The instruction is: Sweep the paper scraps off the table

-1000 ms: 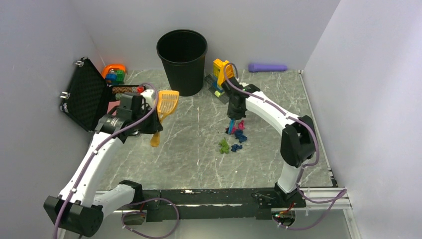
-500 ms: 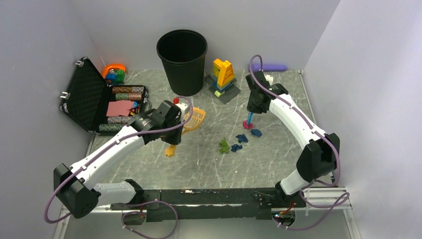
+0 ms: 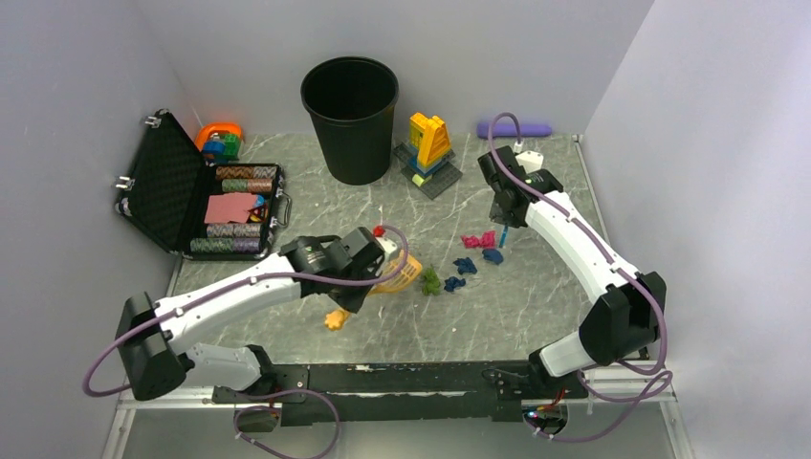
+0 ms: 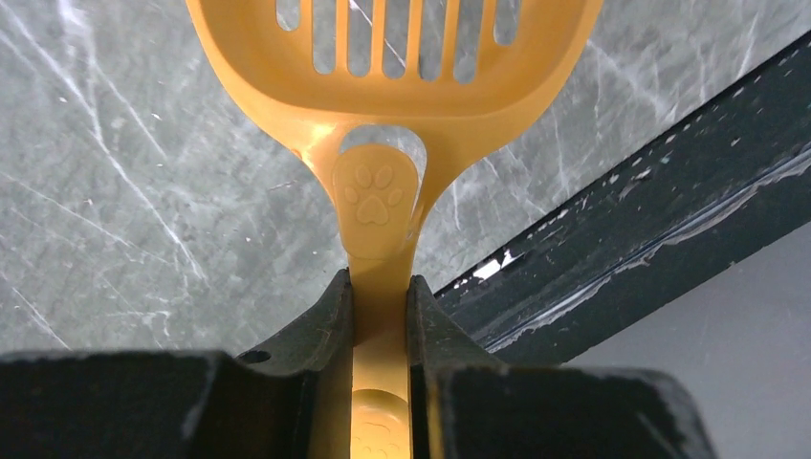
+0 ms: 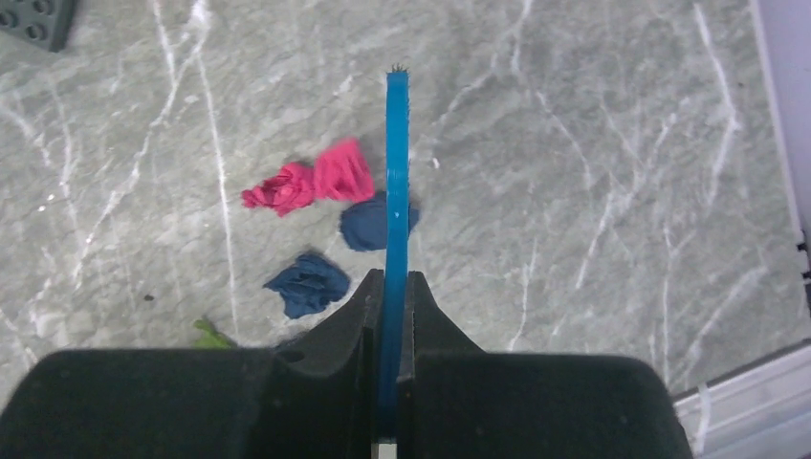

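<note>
Several paper scraps lie on the grey marble table (image 3: 536,306): two pink ones (image 3: 477,240), dark blue ones (image 3: 466,265) and a green one (image 3: 431,280). My left gripper (image 4: 381,282) is shut on the handle of an orange slotted scoop (image 4: 402,57). The scoop's head (image 3: 402,277) hovers just left of the green scrap. My right gripper (image 5: 394,277) is shut on a thin blue brush (image 5: 396,172), which points down just right of the pink scraps (image 5: 311,180) and over a blue one (image 5: 368,225). Another blue scrap (image 5: 308,284) lies nearer.
A black bin (image 3: 350,91) stands at the back centre. An open black case (image 3: 191,196) sits at the left, stacked toy bricks (image 3: 428,143) right of the bin, and a purple cylinder (image 3: 516,128) by the back wall. A black rail (image 3: 402,378) runs along the front edge.
My left arm has swung the scoop from beside the case rightward and forward to the green scrap. My right arm has carried the brush from the pile's left to its right side.
</note>
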You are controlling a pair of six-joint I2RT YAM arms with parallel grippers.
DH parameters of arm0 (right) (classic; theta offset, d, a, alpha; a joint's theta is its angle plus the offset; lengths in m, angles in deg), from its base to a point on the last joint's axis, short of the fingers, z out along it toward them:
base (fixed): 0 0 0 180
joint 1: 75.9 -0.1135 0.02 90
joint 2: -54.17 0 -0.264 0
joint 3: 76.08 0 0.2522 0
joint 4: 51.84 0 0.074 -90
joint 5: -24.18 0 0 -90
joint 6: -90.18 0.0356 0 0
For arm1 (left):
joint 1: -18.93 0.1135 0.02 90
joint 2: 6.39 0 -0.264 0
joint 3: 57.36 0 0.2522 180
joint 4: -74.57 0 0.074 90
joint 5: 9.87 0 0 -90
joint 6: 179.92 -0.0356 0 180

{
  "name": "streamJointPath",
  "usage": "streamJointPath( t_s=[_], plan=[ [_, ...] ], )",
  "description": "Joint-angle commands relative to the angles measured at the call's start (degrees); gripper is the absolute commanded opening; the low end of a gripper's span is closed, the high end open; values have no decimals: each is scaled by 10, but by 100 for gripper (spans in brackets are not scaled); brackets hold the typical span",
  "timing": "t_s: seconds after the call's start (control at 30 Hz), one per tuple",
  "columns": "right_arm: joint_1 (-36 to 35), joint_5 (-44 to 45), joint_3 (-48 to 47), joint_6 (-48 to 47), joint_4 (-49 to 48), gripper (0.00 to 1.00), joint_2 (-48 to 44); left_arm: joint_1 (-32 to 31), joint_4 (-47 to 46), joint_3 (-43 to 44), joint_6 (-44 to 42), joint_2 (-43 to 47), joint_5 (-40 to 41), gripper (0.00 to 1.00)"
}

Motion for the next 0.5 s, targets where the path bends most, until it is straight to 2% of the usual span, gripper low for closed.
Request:
streamJointPath(
  t_s=[0.0, 0.2, 0.47],
  plan=[
    [2, 64, 5, 35, 49, 0, -19, -36, 28, 15, -6, -42, 14, 0],
    [2, 56, 49, 8, 42, 0, -32, -77, 69, 34, -20, -99, 45, 0],
    [1, -46, 101, -99, -40, 0, 49, -97, 133, 67, -27, -136, 54, 0]
  ],
)
